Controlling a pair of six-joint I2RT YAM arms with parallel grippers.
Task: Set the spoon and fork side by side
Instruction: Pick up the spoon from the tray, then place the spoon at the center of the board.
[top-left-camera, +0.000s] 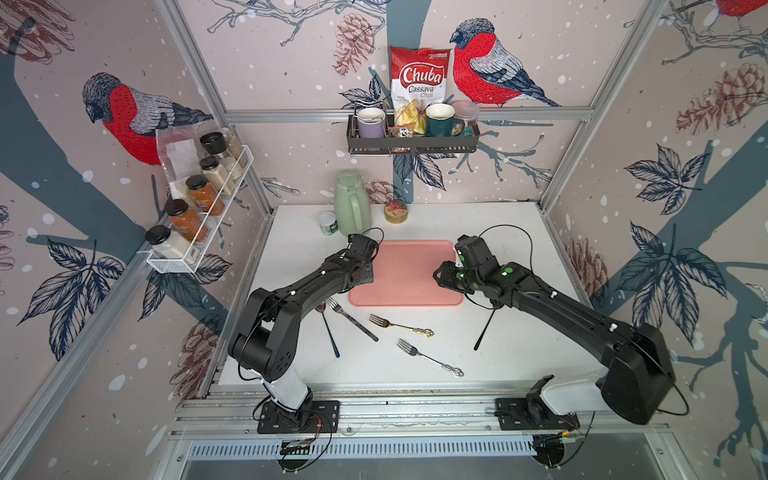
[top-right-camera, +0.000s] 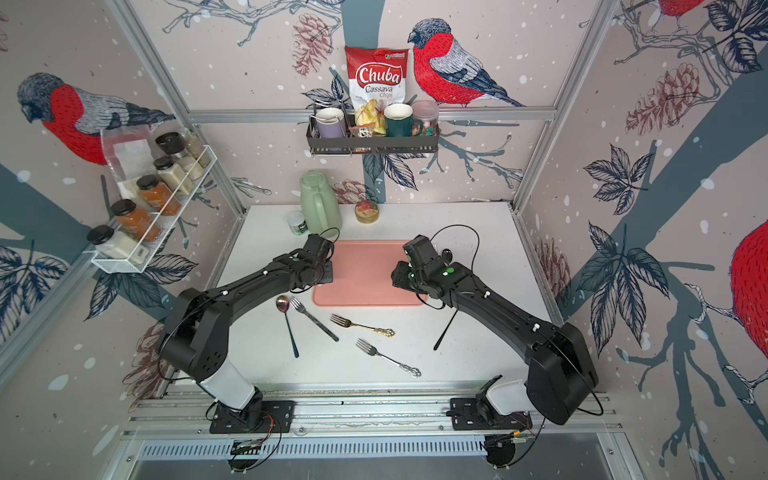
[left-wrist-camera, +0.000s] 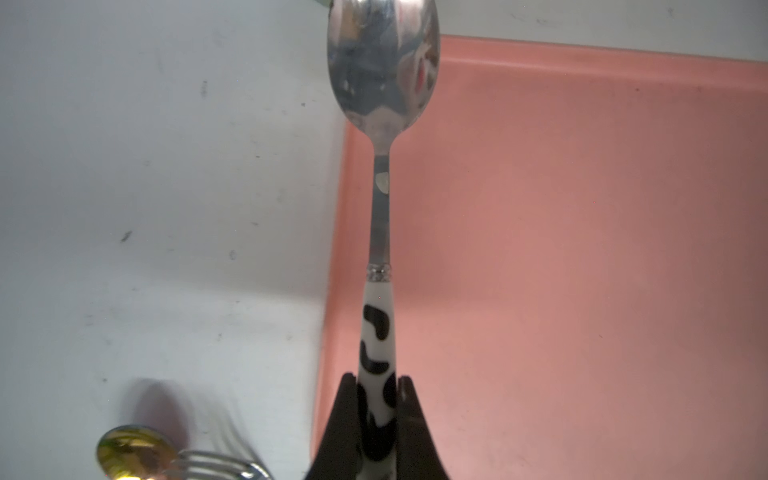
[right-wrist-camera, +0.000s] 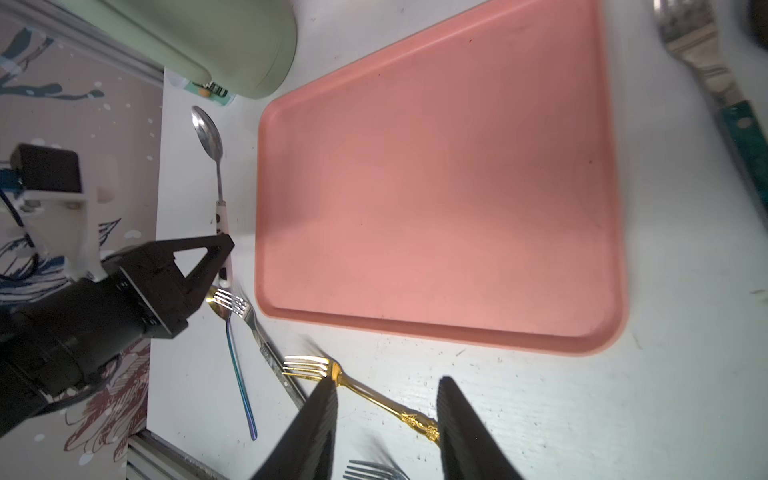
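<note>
Cutlery lies scattered on the near part of the white table (top-left-camera: 519, 357). An ornate silver fork (top-left-camera: 432, 360) is nearest, then comes a gold fork (top-left-camera: 403, 326). To the left is a plain fork (top-left-camera: 353, 321), whose tines touch the bowl of a rainbow-handled spoon (top-right-camera: 289, 328). These two spread apart toward their handles, so we do not count them as side by side.

A little farther, the right gripper (right-wrist-camera: 387, 382) hangs at the right edge of the pink tray (top-left-camera: 407, 291), its fingers apart and grasping nothing. At the left edge of the tray, the left gripper (left-wrist-camera: 377, 380) is clenched on the black-and-white handle of the patterned spoon (left-wrist-camera: 380, 208). This spoon runs just beside the tray's left edge, with the bowl toward the far side. We cannot tell if it is lifted or rests on the table.

We judge that the task is at an early stage: one spoon is grasped, no fork is taken, and the tray carries nothing. What is left, we think, is to lay the spoon down, bring one fork and set it parallel next to the spoon.

Farthest, a green jug (top-left-camera: 353, 203) stands at the back of the table, apart from both arms.
</note>
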